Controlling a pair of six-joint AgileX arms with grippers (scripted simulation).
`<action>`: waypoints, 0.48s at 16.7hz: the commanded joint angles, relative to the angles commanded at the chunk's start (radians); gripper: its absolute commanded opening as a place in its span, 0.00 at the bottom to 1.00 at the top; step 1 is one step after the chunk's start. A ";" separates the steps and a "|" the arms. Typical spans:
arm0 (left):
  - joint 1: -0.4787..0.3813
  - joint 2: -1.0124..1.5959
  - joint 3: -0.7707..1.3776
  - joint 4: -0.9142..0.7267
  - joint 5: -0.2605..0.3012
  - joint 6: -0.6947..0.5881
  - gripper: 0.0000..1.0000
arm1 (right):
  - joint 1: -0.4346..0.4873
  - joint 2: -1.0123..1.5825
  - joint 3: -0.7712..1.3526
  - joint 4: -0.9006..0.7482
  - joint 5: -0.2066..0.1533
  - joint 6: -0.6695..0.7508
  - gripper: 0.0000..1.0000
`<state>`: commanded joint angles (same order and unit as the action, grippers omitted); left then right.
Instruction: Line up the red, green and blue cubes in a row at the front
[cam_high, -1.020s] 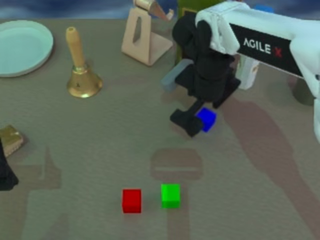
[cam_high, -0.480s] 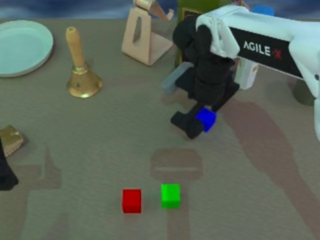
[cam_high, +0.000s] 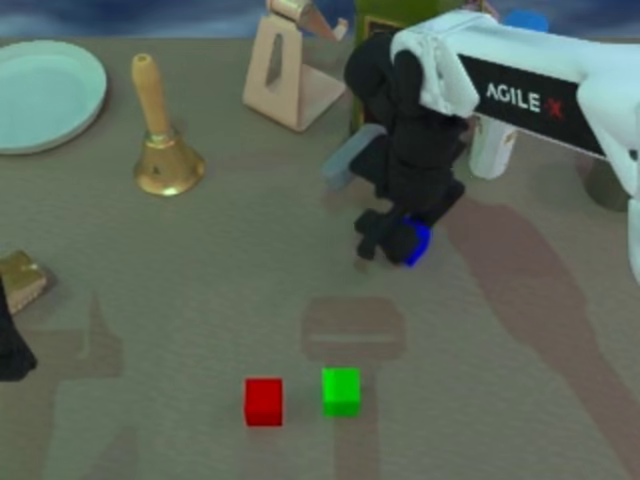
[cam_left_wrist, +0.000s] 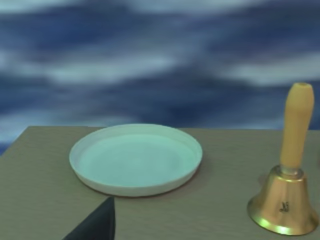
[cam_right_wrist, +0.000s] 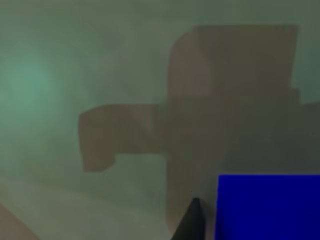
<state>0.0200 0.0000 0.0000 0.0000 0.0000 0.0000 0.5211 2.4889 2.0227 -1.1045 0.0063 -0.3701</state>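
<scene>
The red cube (cam_high: 263, 401) and the green cube (cam_high: 341, 391) sit side by side near the table's front edge, a small gap between them. The blue cube (cam_high: 417, 243) is farther back, right of centre, held in my right gripper (cam_high: 398, 240), which is shut on it as it rests on the table. In the right wrist view the blue cube (cam_right_wrist: 267, 207) sits right beside one dark fingertip (cam_right_wrist: 192, 222); the other finger is out of view. My left gripper (cam_high: 12, 350) is parked at the left edge, open, with one fingertip (cam_left_wrist: 97, 225) showing in its wrist view.
A brass bell (cam_high: 165, 160) with a wooden handle and a pale plate (cam_high: 45, 95) stand at the back left. A wooden stand (cam_high: 290, 75), a white bottle (cam_high: 490, 150) and a grey object (cam_high: 350, 155) crowd the back behind the right arm. A brown block (cam_high: 20, 278) lies at the left.
My right gripper has closed from wide open onto the blue cube, bringing the fingers closer in under the arm. The red and green cubes and the left arm stayed put.
</scene>
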 joint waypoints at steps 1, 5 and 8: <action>0.000 0.000 0.000 0.000 0.000 0.000 1.00 | 0.000 0.000 0.000 0.000 0.000 0.000 0.10; 0.000 0.000 0.000 0.000 0.000 0.000 1.00 | 0.000 0.000 0.000 0.000 0.000 0.000 0.00; 0.000 0.000 0.000 0.000 0.000 0.000 1.00 | 0.000 0.000 0.000 0.000 0.000 0.000 0.00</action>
<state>0.0200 0.0000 0.0000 0.0000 0.0000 0.0000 0.5211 2.4889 2.0227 -1.1045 0.0063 -0.3701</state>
